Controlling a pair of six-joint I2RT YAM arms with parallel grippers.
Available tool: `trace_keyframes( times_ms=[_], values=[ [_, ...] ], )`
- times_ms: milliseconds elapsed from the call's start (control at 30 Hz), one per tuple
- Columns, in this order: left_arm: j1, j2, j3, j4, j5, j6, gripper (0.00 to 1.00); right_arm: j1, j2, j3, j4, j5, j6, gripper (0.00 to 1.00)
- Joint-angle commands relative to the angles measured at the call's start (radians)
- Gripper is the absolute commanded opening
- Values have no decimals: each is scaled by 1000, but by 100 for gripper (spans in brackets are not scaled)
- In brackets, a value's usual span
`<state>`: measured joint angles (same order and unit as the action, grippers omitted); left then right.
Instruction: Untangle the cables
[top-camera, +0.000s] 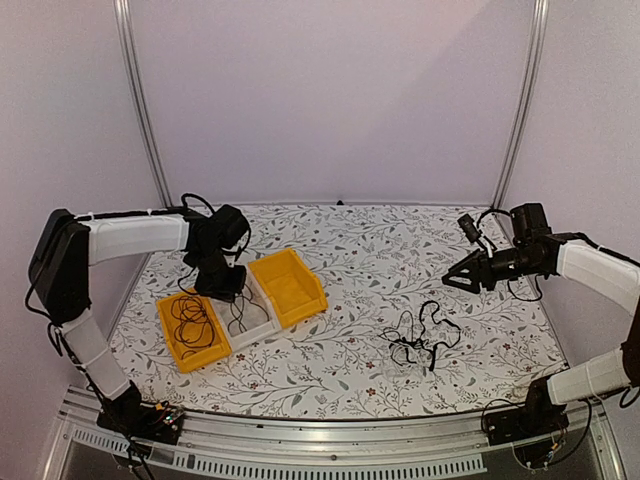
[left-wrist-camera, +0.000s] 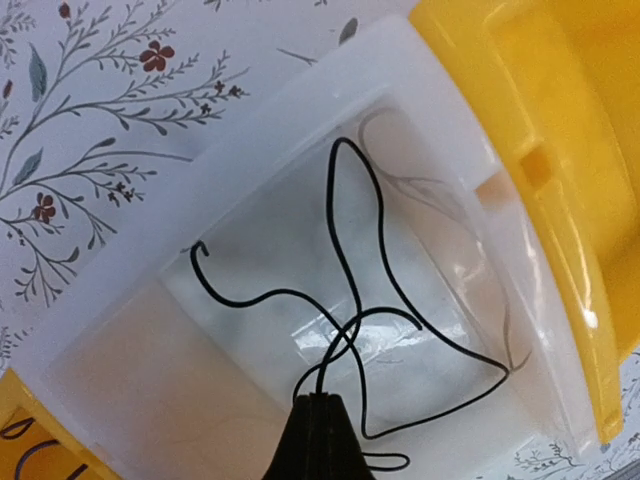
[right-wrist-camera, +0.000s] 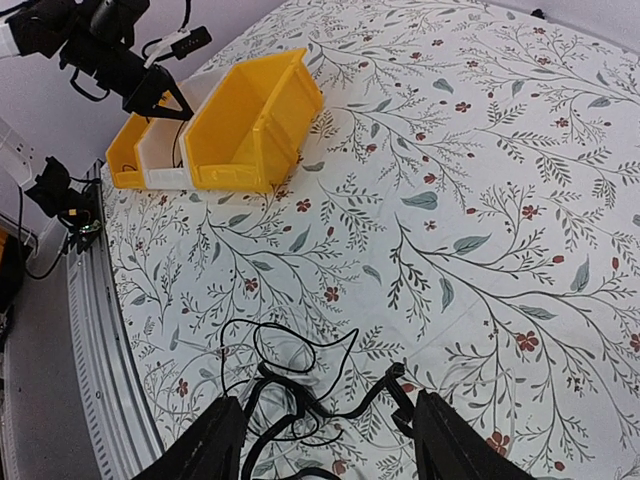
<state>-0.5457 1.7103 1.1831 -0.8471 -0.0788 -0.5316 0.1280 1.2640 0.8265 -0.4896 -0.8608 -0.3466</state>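
Sorting looks to be the step in hand. One black cable (left-wrist-camera: 346, 143) lies in loose loops inside the white bin (left-wrist-camera: 130, 330), and the left gripper (left-wrist-camera: 315, 405) stands just over it with its jaws pressed together. A strand runs right up to the tip. Whether it is nipped there or merely passes beneath, I cannot tell.

If it is held, the jaws should part low over the bin floor. That way the loops fall inside the walls and none drapes over the rim toward the far yellow bin (top-camera: 300, 288). If it is free, a straight lift is the safe way out, since a sideways pull could snag a loop and drag the cable over the wall.

A second cable (top-camera: 192, 322) lies in the near yellow bin (top-camera: 170, 347). The rest, a tangle (top-camera: 420, 342) of mostly black cords, sits on the table (top-camera: 370, 250) to the right, well apart from the bins.

The right gripper (top-camera: 462, 277) hovers above the tangle and a little beyond it, jaws spread and holding nothing. In its wrist view the tangle lies between and just ahead of the fingers (right-wrist-camera: 215, 445).

For the next pick I would choose an outer loop or a free plug end rather than the knotted middle. Close on one strand only and draw it away slowly, watching whether the heap follows.
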Motion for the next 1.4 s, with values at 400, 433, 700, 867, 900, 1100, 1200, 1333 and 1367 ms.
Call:
trace_keyframes(
  times_ms=[400,433,700,867,900,1100,1200,1333,1367],
  values=[
    [4,-75,185,-161,-53,-33,45,-28,193,139,-160,229,-121,51],
    [3,-86,199,-177,-58,-35,47,-28,197,146,-166,221,-137,51],
    [-48,-115,344,-202,-64,-47,47,24,239,217,-245,267,-278,44],
    [-140,-109,378,-87,-13,2,46,95,250,242,-304,303,-375,46],
    [-151,-105,380,-75,-6,-5,46,116,261,250,-324,309,-400,46],
    [-184,-89,358,-38,12,-49,45,259,358,275,-371,397,-425,49],
    [-203,-92,352,-22,8,-56,45,284,425,316,-387,414,-384,50],
    [-213,-92,343,-21,12,-65,45,285,534,381,-427,400,-330,50],
    [-216,-93,340,-21,14,-68,45,285,549,393,-432,397,-322,50]
  ],
)
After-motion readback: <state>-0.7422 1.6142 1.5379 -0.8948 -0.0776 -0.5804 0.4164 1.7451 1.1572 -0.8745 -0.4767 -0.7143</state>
